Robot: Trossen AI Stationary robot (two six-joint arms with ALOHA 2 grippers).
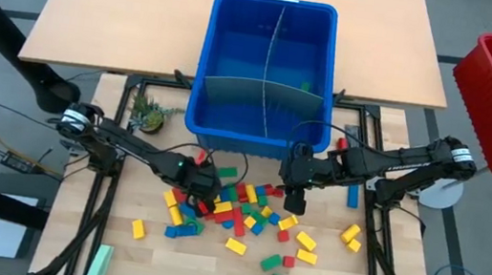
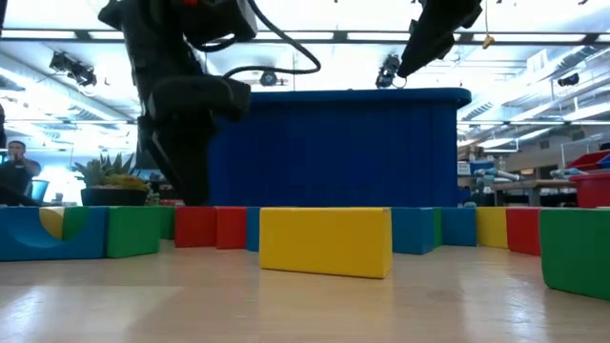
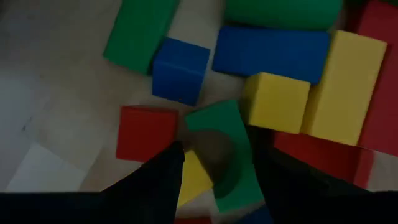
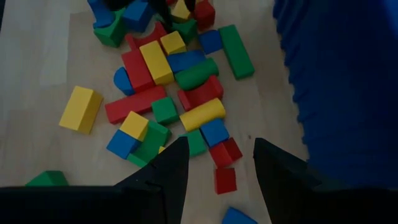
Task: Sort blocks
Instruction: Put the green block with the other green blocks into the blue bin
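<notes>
Left gripper (image 3: 214,171) low in the blocks (image 1: 245,210), fingers parted around a green arch-cut block (image 3: 227,146), contact not clear; a red block (image 3: 146,132) just beside one finger. Right gripper (image 4: 217,168) above the pile's edge near the blue bin (image 1: 228,58), fingers apart, nothing held.

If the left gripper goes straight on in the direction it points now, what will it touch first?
Most likely the green arch block lying between the open fingers of the left gripper, with a small yellow block right beside it. Depth is unclear, so the yellow one might be met first.
</notes>
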